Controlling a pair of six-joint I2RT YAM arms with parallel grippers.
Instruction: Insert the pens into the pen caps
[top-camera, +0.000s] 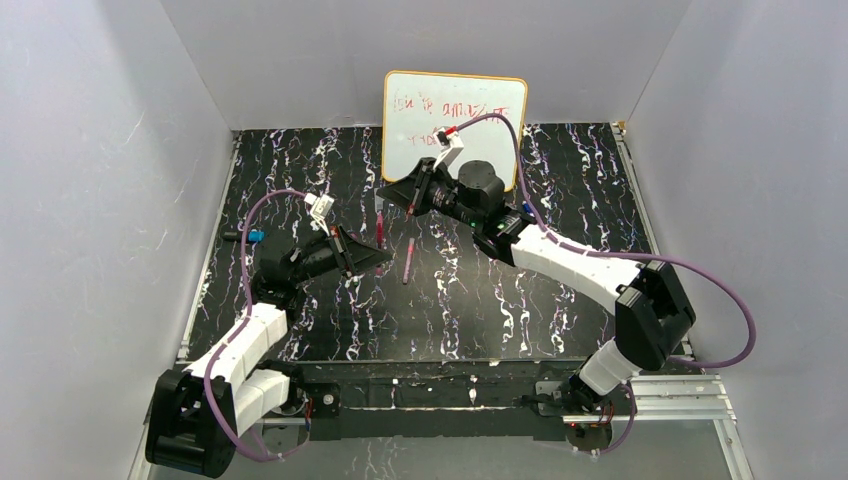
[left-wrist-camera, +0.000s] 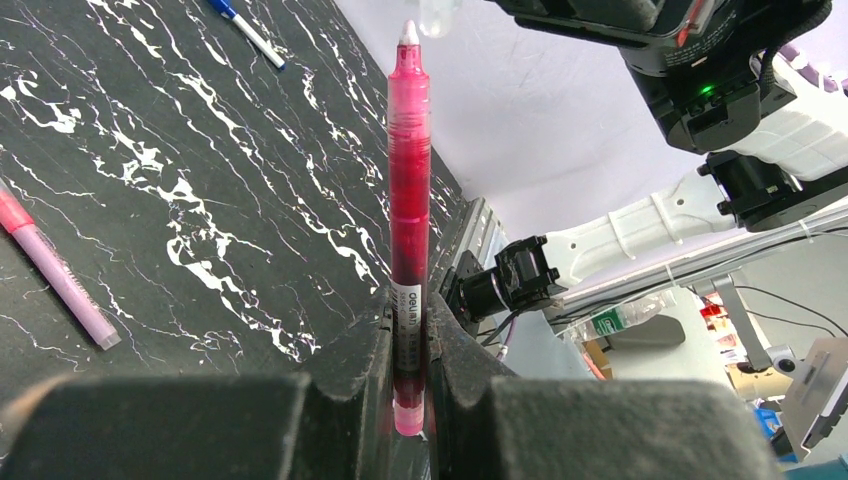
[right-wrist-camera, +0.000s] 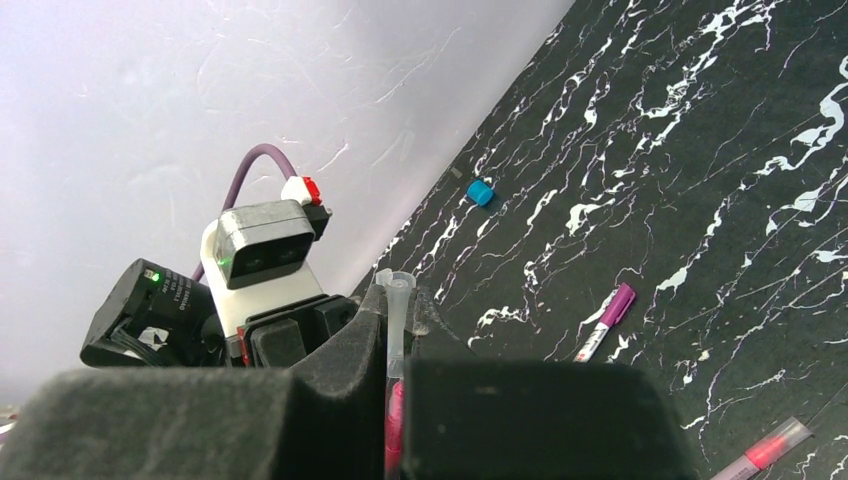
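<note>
My left gripper (left-wrist-camera: 408, 310) is shut on the lower end of a pink pen (left-wrist-camera: 409, 180), whose bare tip points away from it toward the right arm. From above, that pen (top-camera: 380, 228) spans the gap between the left gripper (top-camera: 383, 258) and the right gripper (top-camera: 397, 192). My right gripper (right-wrist-camera: 397, 300) is shut on a clear pen cap (right-wrist-camera: 397, 325), open mouth facing outward. The pen tip is close to the cap but outside it.
A loose pink pen (top-camera: 409, 262) lies mid-table, also seen from the left wrist (left-wrist-camera: 55, 270). Also lying on the table: a blue-ended white pen (left-wrist-camera: 245, 25), a purple-capped white pen (right-wrist-camera: 605, 322) and a blue cap (right-wrist-camera: 481, 192). A whiteboard (top-camera: 455, 100) stands at the back.
</note>
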